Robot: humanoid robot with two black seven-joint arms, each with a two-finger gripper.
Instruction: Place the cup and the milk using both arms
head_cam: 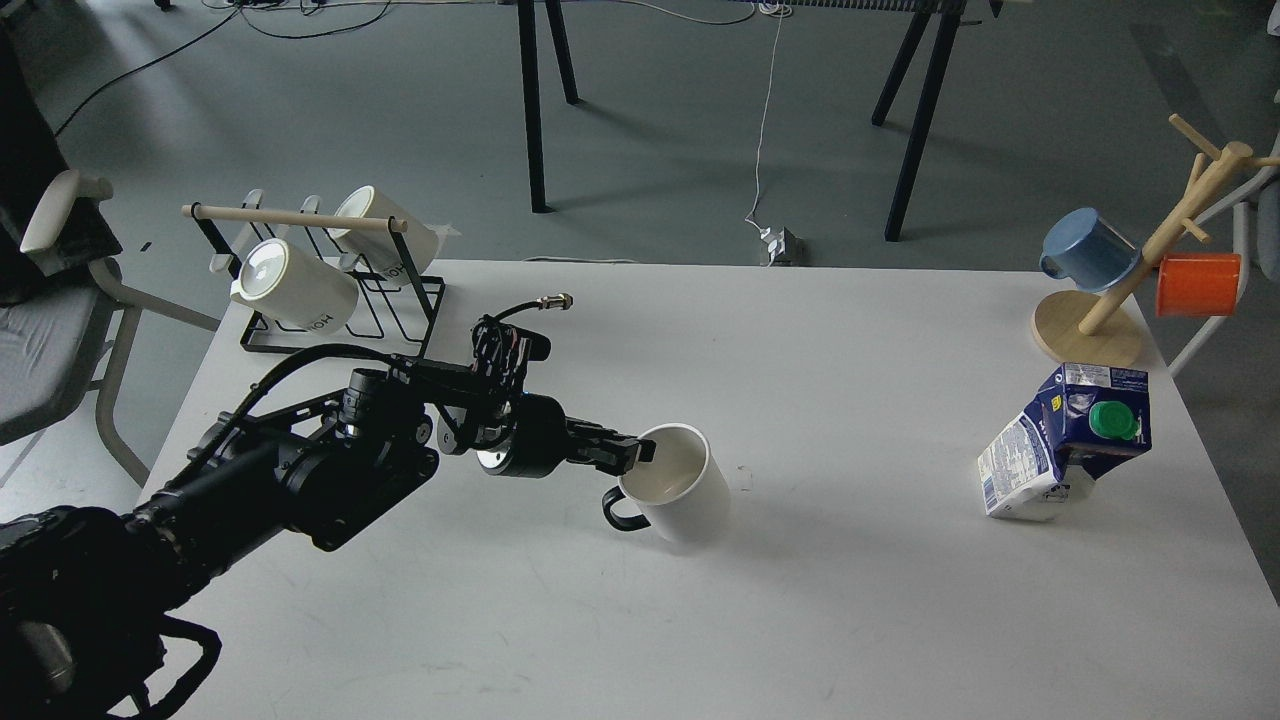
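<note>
Left gripper (632, 452), fingers clamped on the far-left rim of the cup (676, 486), which stands mid-table (860, 620). The milk (1066, 440) stands upright near the right edge, below a wooden mug tree (1130, 290).
</note>
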